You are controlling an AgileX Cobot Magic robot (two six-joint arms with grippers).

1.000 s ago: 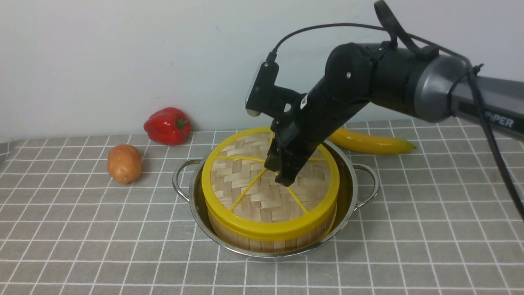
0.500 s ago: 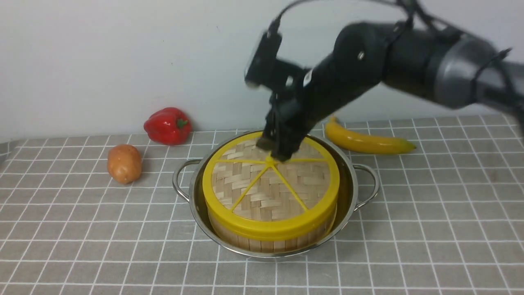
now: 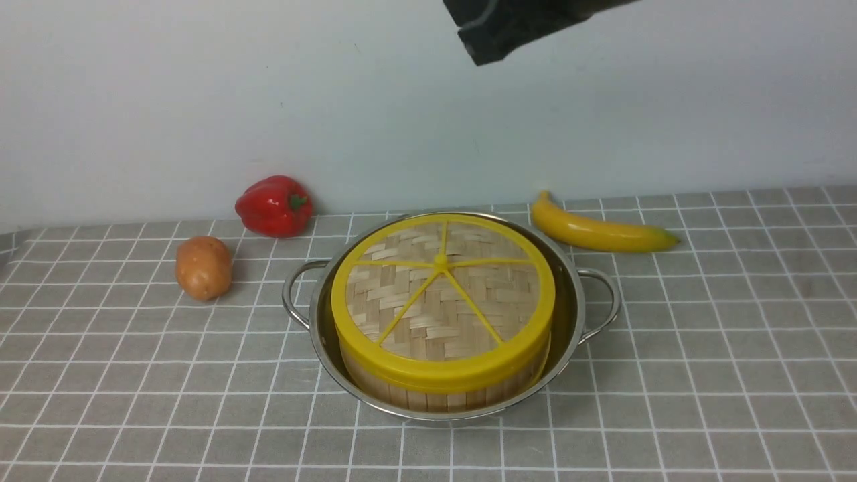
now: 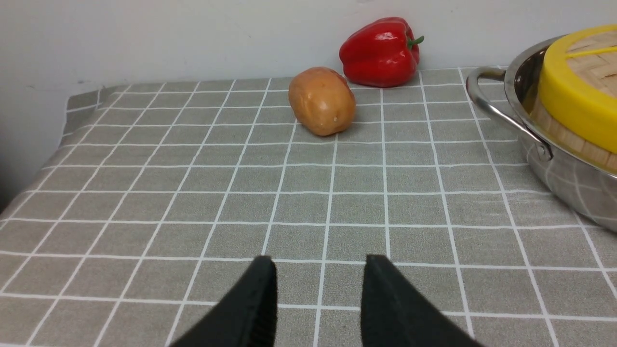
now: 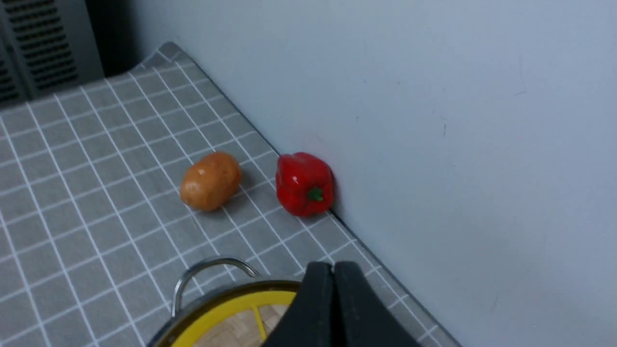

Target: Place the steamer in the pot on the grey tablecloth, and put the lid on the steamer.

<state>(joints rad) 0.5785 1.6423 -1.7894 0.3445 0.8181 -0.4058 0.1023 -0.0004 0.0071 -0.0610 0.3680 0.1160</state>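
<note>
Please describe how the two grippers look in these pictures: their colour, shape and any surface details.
The left gripper has two matte black fingers that taper to blunt tips, with fine ridges on the inner face. The right gripper has the same black, wedge-shaped fingers. In the front view only a dark black piece of the right arm shows at the top edge. No cables or markings are visible.

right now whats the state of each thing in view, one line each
lid: resting flat on the steamer, nothing holding it
steamer: sitting inside the pot, covered
pot: upright on the tablecloth
tablecloth: spread flat
left gripper: jaws apart, empty
right gripper: jaws shut, empty, above the lid
potato, pepper, banana: lying on the cloth
</note>
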